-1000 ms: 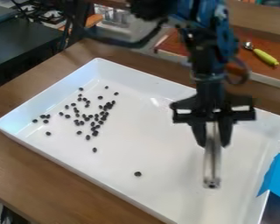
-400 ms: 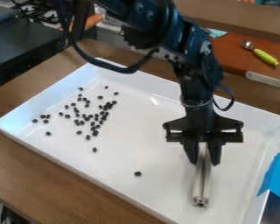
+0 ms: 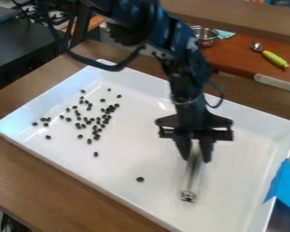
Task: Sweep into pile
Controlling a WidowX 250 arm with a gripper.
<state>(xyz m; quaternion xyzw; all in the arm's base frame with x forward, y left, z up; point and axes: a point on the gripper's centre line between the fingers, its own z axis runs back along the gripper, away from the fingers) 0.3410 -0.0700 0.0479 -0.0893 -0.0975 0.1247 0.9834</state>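
We see that the tool (image 3: 195,157) has come leftward in the white tray (image 3: 141,145), carrying the metal bar (image 3: 189,181) nearer to the single dark bean (image 3: 140,179). The tray itself has slipped a very little to the left on the worktop (image 3: 38,190), so we suppose that the bar is pressing on its floor. The scattered beans (image 3: 98,120) keep their loose group in the left part; to us, the gathering is not really begun. The tool is clenched on the bar, its fingers apart only by the bar's thickness, and the bar's lower end points to the near side. Between this end and the single bean there remains a gap.
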